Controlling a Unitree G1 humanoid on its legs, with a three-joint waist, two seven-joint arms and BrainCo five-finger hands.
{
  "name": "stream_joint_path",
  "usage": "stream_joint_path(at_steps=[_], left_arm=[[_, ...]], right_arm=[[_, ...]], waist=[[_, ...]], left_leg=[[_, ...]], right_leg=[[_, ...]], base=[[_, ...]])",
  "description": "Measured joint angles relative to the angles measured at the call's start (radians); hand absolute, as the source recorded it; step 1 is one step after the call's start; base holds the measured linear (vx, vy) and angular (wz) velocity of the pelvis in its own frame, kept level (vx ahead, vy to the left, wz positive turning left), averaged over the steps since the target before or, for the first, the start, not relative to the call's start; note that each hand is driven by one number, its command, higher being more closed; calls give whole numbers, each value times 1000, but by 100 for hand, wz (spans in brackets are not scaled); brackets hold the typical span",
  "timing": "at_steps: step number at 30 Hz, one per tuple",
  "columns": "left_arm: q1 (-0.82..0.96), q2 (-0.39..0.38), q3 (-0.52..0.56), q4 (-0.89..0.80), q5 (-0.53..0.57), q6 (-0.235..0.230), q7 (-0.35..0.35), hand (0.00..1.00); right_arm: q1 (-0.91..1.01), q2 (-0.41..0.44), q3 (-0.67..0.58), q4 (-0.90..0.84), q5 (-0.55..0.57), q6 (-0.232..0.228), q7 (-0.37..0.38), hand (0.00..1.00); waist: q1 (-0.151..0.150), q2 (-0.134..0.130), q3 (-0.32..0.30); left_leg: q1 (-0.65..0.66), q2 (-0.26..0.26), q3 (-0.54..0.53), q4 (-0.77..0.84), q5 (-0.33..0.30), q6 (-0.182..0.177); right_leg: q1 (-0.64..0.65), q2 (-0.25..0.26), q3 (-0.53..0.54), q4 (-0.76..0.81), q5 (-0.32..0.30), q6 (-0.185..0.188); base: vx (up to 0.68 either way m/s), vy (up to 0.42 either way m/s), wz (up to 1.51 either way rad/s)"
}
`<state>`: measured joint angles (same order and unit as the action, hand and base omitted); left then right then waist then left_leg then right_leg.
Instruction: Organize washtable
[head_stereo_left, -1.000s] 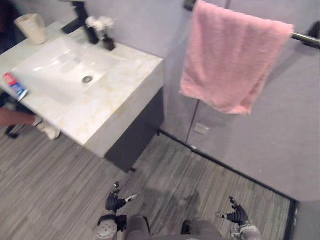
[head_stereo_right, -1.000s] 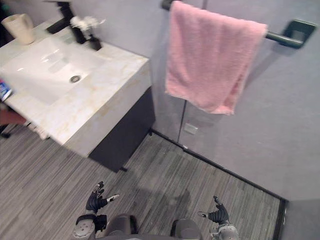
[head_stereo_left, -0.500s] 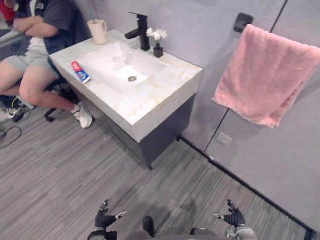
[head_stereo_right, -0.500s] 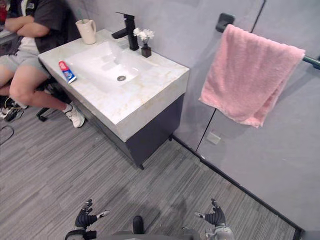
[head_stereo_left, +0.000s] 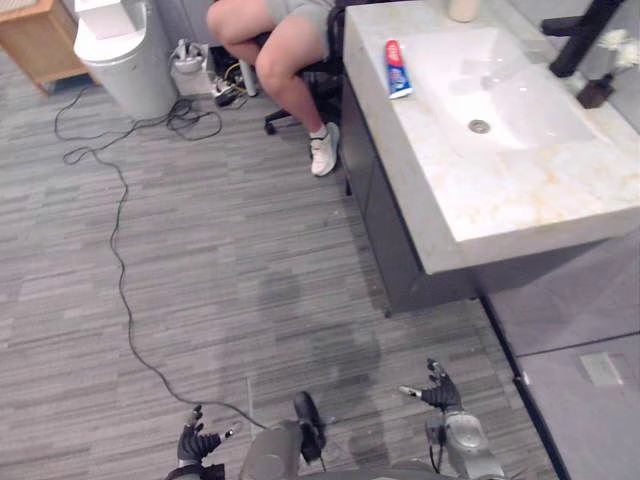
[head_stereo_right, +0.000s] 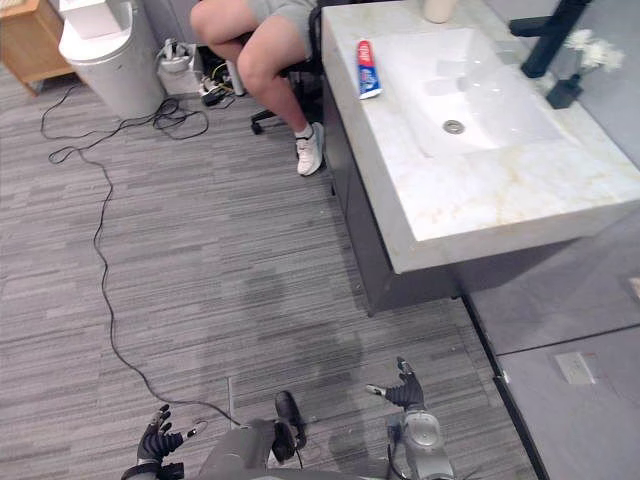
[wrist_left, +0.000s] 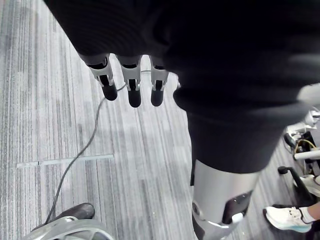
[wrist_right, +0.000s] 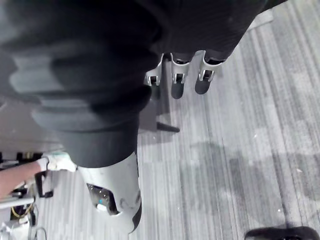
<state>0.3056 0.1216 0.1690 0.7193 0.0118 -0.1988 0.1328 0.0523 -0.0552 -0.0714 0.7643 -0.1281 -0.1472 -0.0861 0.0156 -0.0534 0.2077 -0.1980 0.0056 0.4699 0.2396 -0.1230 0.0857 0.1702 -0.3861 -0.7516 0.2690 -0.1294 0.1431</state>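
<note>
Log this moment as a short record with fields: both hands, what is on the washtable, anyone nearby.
left hand: open, empty, low over the floor
right hand: open, empty, low over the floor
washtable: ahead to the right, apart from both hands
toothpaste tube: lying flat beside the basin
cup: far edge, partly cut off
faucet: black, behind the basin
flower vase: next to the faucet
person: seated beside the washtable

One pale marble bench (head_stereo_left: 500, 195) carries one red, white and blue toothpaste tube (head_stereo_left: 397, 68), one black tap (head_stereo_left: 580, 38), one dark vase of white flowers (head_stereo_right: 563, 92) and perhaps one cream cup (head_stereo_left: 462, 9), cut off at the edge.
</note>
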Motion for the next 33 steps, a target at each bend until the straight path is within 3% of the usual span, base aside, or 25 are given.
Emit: stream_joint_path(at_steps=[1, 2, 3, 4, 6, 7, 9, 10, 13, 15, 16, 17, 18, 19, 20, 21, 23, 26, 29, 30, 31, 33], left_arm=[[5, 0, 0, -2, 0, 0, -1, 0], [5, 1, -1, -4, 2, 0, 0, 0], [0, 6, -2, -5, 3, 0, 0, 0], [-17, 21, -2, -4, 6, 3, 1, 0], [-22, 37, -2, -3, 8, 6, 1, 0], [-33, 40, -3, -3, 7, 6, 2, 0], [-47, 41, -7, -1, 7, 6, 3, 0], [-68, 41, -13, 2, 7, 6, 2, 0], [-97, 41, -47, 6, 10, 4, 1, 0], [-88, 36, -48, 5, 27, -2, 0, 0], [-81, 34, -48, 5, 30, -2, 1, 0], [-80, 22, -39, 6, 31, 4, 2, 0], [-65, -11, -29, -13, 32, 6, 2, 0], [-52, -26, -26, -19, 34, 6, 3, 0], [-36, -54, -21, -21, 39, 9, 2, 0], [-32, -70, -22, -22, 39, 14, 1, 0], [-57, -76, -24, -28, 39, 16, 0, 0], [-60, -74, -32, -53, 39, 6, 0, 0], [-58, -81, -51, -53, 39, 6, -2, 0], [-59, -82, -52, -53, 39, 6, -2, 0], [-52, -87, -53, -67, 31, 2, 1, 0], [-41, -88, -55, -73, 28, -4, 1, 0]], right_arm=[[1, 0, 3, -5, 0, 1, 0, 0], [13, -6, 12, -13, 0, 2, 0, 0], [27, -10, 17, -28, 0, 2, 1, 0], [45, -9, 25, -46, 0, 2, 1, 0], [65, -9, 46, -47, 0, 1, 2, 0], [76, -10, 60, -48, 1, 0, 2, 0], [78, -11, 71, -49, 1, -2, 3, 0], [80, -14, 73, -72, 14, -5, 3, 0], [84, -21, 73, -86, 23, -6, 4, 0], [118, -21, 73, -124, 30, -9, 3, 0], [132, -21, 74, -131, 30, -7, 3, 0], [142, -20, 79, -142, 30, -3, 4, 0], [144, -30, 82, -163, 27, -2, 3, 0], [144, -33, 87, -174, 25, -2, 4, 0], [143, -29, 98, -191, 19, -1, 3, 0], [145, -19, 109, -188, 18, 1, 4, 0], [148, -1, 103, -190, 19, 1, 3, 0], [167, 10, 96, -191, 19, 1, 2, 0], [180, 7, 72, -193, 18, 4, 1, 0], [181, 7, 72, -194, 18, 4, 1, 0], [191, 8, 76, -203, 17, 3, 2, 0], [195, 7, 80, -202, 13, 2, 3, 0]], waist=[[-2, 1, 0], [-12, 8, 1], [-32, 20, 8], [-54, 26, 28], [-55, 22, 45], [-59, 21, 53], [-60, 20, 61], [-71, 21, 65], [-96, 15, 61], [-123, 6, 47], [-125, 1, 38], [-122, -1, 30], [-109, 41, 22], [-108, 62, 21], [-106, 86, 21], [-103, 95, 21], [-106, 81, 22], [-81, 47, 8], [-53, 39, 4], [-50, 39, 4], [-28, 36, 0], [-17, 48, -11]], left_leg=[[1, -10, -9, 6, -10, 6], [9, -29, -41, 7, -24, 18], [18, -33, -79, 4, -32, 18], [41, -37, -131, -1, -45, 14], [102, -44, -151, -27, -51, 12], [147, -48, -169, -33, -74, 8], [177, -47, -181, -34, -92, 2], [210, -44, -197, -34, -107, -7], [280, -53, -233, -59, -130, -46], [350, -46, -259, -32, -205, -145], [360, -42, -258, -1, -218, -166], [326, -12, -238, 161, -230, -175], [251, 65, -207, 379, -211, -171], [225, 98, -201, 471, -184, -159], [182, 158, -190, 631, -78, -148], [145, 214, -172, 740, -91, -138], [122, 263, -163, 779, -117, -134], [51, 261, -178, 669, -158, -131], [-66, 167, -327, 427, -160, -146], [-72, 161, -341, 411, -159, -149], [-109, 111, -438, 262, -131, -196], [-106, 122, -493, 106, -102, -230]], right_leg=[[-19, -26, 34, 66, 1, -2], [-93, -63, 168, 231, 31, -74], [-164, -53, 305, 360, 49, -124], [-239, 16, 479, 483, -30, -69], [-330, 80, 572, 565, -131, -54], [-403, 128, 573, 543, -181, -60], [-461, 181, 580, 482, -184, -63], [-516, 239, 583, 339, -168, -52], [-548, 292, 595, 112, -54, -75], [-554, 309, 603, 154, 9, -147], [-543, 312, 598, 163, 31, -165], [-531, 324, 604, 212, 59, -188], [-497, 364, 589, 212, 35, -209], [-476, 380, 593, 205, 17, -219], [-432, 413, 623, 194, -17, -236], [-382, 433, 650, 178, -36, -247], [-296, 439, 688, 145, -47, -259], [-181, 423, 791, 62, -85, -245], [-125, 395, 884, 24, -120, -221], [-123, 393, 892, 22, -122, -218], [-104, 375, 958, 11, -146, -192], [-89, 379, 1057, 16, -200, -161]], base=[[167, 209, 46], [147, 182, 68], [250, 235, 113], [194, 108, 107], [291, 101, 67], [339, 86, 30], [295, 25, 22], [309, -20, 38], [411, -51, 59], [499, -138, 88], [581, -208, 79], [607, -215, 27], [753, -202, 1], [632, -115, -62], [758, -80, -84], [616, -73, -82], [543, -76, -58], [450, 33, -71], [326, 185, -70], [344, 283, -104], [338, 316, -116], [437, 464, -176]])
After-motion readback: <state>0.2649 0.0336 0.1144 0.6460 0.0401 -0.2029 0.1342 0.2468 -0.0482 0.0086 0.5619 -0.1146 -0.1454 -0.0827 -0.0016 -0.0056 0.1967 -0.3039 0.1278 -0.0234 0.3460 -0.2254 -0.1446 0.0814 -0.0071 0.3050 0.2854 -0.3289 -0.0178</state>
